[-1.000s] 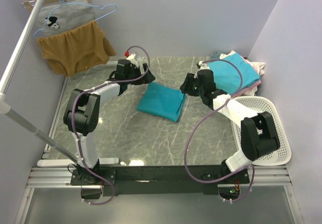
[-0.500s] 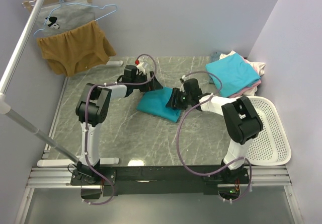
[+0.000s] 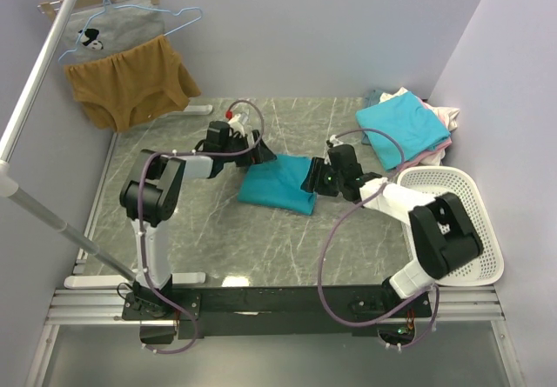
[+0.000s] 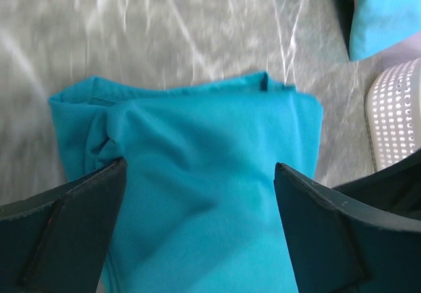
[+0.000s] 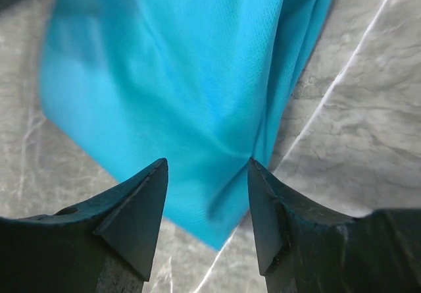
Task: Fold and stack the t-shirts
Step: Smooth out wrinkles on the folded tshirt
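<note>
teal shirt (image 3: 277,187): folded into a rough rectangle and lying flat near the middle of the table (image 3: 218,239), between the two grippers.
left gripper (image 3: 261,154): at the teal shirt's far-left corner. Its jaws stand wide apart, and the wrist view shows one finger on either side of the cloth, with nothing clamped.
right gripper (image 3: 312,181): at the teal shirt's right edge. Its jaws are partly open, with the folded edge and near corner showing between the tips. Whether the tips touch the cloth cannot be told.
turquoise shirt (image 3: 402,128): folded, on top of a pile at the table's far-right corner, well apart from the teal shirt. Pink and white cloth shows beneath it.
basket (image 3: 470,230): white and perforated, at the table's right edge, just nearer than the pile.
brown garment (image 3: 130,83): hangs at far left, below a grey printed garment (image 3: 109,35).
</note>
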Robot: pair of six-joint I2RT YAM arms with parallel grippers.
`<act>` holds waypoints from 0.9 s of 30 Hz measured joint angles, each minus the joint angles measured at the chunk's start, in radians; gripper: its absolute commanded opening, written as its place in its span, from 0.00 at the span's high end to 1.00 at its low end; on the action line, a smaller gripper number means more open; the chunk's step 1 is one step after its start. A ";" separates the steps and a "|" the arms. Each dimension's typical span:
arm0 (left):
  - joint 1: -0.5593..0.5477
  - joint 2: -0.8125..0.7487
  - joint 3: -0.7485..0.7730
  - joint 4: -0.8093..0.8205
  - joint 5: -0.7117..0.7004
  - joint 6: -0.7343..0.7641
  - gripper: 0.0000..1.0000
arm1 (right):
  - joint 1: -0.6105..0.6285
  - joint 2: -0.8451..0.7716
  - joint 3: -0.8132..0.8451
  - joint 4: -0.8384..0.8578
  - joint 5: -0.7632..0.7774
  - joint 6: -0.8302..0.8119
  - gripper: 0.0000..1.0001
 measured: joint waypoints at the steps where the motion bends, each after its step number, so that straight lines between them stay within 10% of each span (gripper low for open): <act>1: -0.001 -0.025 -0.027 -0.004 -0.007 -0.002 0.01 | 0.000 -0.026 0.001 -0.013 0.006 -0.009 0.41; 27: -0.063 -0.356 -0.283 -0.064 -0.118 -0.042 0.01 | 0.105 -0.023 -0.074 -0.077 -0.036 0.068 0.41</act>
